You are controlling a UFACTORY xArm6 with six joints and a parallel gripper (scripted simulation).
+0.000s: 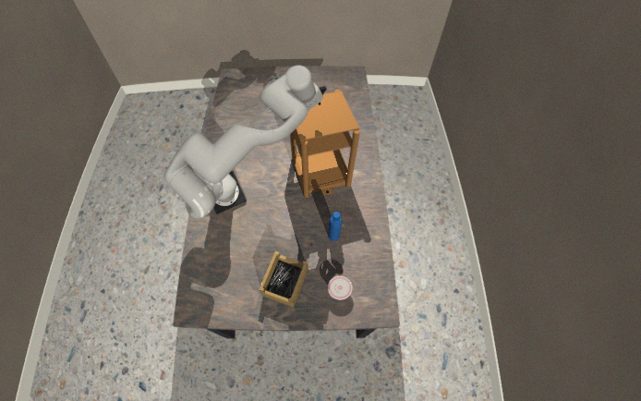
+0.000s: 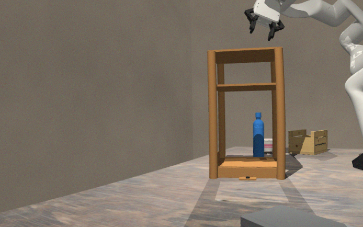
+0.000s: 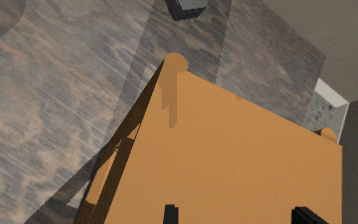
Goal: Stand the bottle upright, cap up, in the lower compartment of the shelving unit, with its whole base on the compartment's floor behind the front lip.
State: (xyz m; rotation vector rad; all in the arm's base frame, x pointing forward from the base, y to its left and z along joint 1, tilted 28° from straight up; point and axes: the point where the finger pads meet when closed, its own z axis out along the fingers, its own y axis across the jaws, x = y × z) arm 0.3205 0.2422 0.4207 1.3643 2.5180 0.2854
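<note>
The blue bottle (image 1: 334, 226) stands upright, cap up, on the table a little in front of the orange wooden shelving unit (image 1: 325, 142). In the side view the bottle (image 2: 258, 134) shows through the unit's frame (image 2: 245, 113), beyond its lower compartment, on the table behind it. My gripper (image 2: 261, 31) is open and empty, high above the unit's top. In the wrist view I see the unit's top panel (image 3: 225, 160) and my two fingertips at the bottom edge.
A wooden crate (image 1: 284, 278) with dark items and a white and pink round container (image 1: 339, 287) sit near the table's front. A small grey block (image 3: 185, 8) lies at the table's far end. My arm's base (image 1: 222, 191) stands left of the unit.
</note>
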